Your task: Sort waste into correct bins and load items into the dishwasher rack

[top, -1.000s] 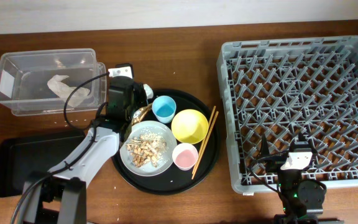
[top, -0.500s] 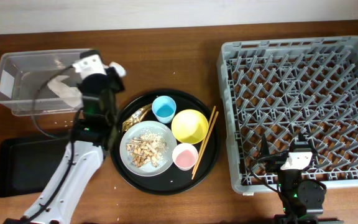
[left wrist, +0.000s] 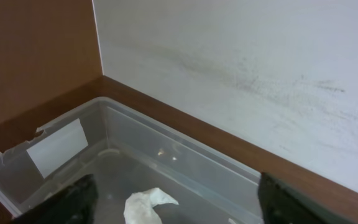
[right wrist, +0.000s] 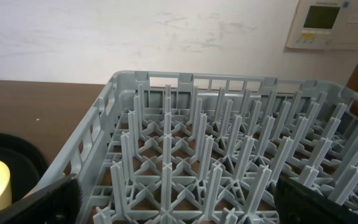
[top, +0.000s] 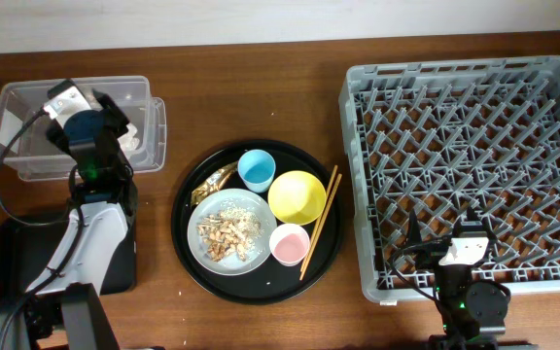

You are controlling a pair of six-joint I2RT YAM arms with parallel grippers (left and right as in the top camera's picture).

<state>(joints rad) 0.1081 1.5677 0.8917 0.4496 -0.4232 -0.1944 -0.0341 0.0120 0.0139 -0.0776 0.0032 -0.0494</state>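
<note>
- Your left gripper (left wrist: 173, 200) hangs over the clear box (left wrist: 185, 155), jaws spread wide with nothing between them. The white wrapper (left wrist: 146, 204) lies on the box floor just beneath, nearer one finger. Dip lower before you pull away and a finger could snag the paper and drag it over the wall.
- The box walls stand below those fingers. Leave sideways at this height and you will probably clear the box, which looks light and unpinned.
- The brown-gold scrap (top: 212, 182) sits well away from that gripper on the round black tray (top: 185, 258), between the grey plate (top: 200, 255) and the blue cup (top: 257, 170). Come in with the jaws this wide and you risk nudging the cup or clipping the plate's rim.
- The food scraps (top: 229, 231) lie loose on the plate. Tilt it too soon on the way to the shallow black tray (top: 17, 262), down by the left arm's base, and crumbs land on the table (top: 261, 97).
- Your right gripper (right wrist: 182, 206) is likewise spread and empty, at the near edge of the dishwasher rack (right wrist: 166, 78) with pegs straight ahead. Drive forward low and a finger may jam among them.
- The chopsticks (top: 321, 222) lie along the round tray's edge beside the yellow bowl (top: 297, 196) and pink cup (top: 289, 243). Lift either dish carelessly and they could roll off.
</note>
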